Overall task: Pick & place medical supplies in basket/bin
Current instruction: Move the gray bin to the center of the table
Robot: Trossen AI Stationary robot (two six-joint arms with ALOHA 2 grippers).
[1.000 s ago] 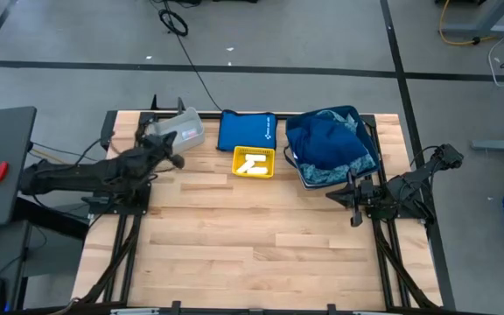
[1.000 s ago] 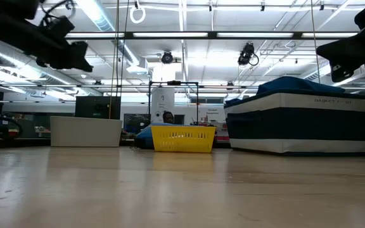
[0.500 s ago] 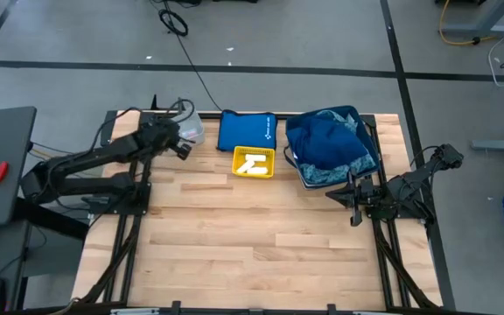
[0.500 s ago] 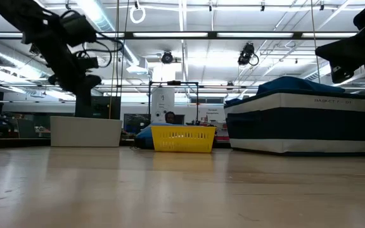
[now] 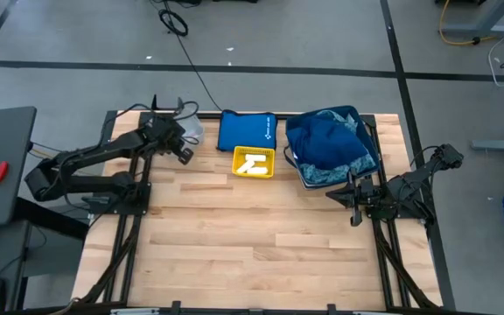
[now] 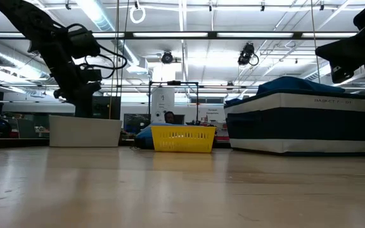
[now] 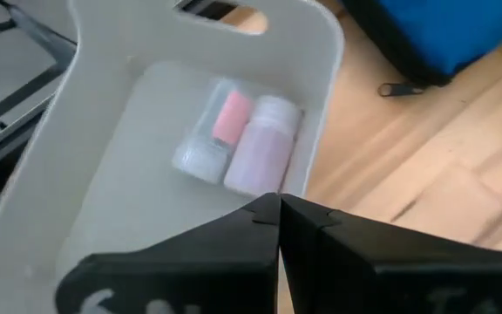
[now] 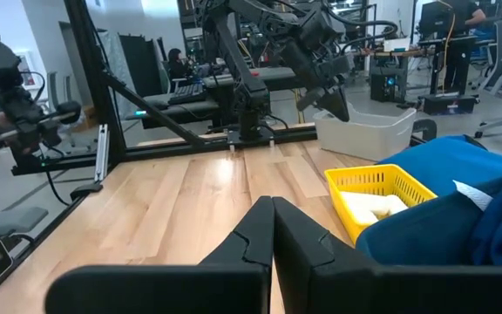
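White rolls (image 5: 254, 164) lie in the yellow basket (image 5: 254, 150) mid-table while the left gripper (image 7: 277, 214), fingers pressed together, hangs over the grey tub (image 7: 103, 131) holding small vials (image 7: 238, 139), and the right gripper (image 5: 353, 208), also closed, waits beside the blue cloths (image 5: 331, 144).

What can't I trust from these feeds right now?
- High view: the white bin's contents, hidden under the left tool.
- Low view: the yellow basket's contents, behind its wall.
- Left wrist view: the two vials are blurred; labels unreadable.
- Right wrist view: the blue cloth is cut off by the edge.
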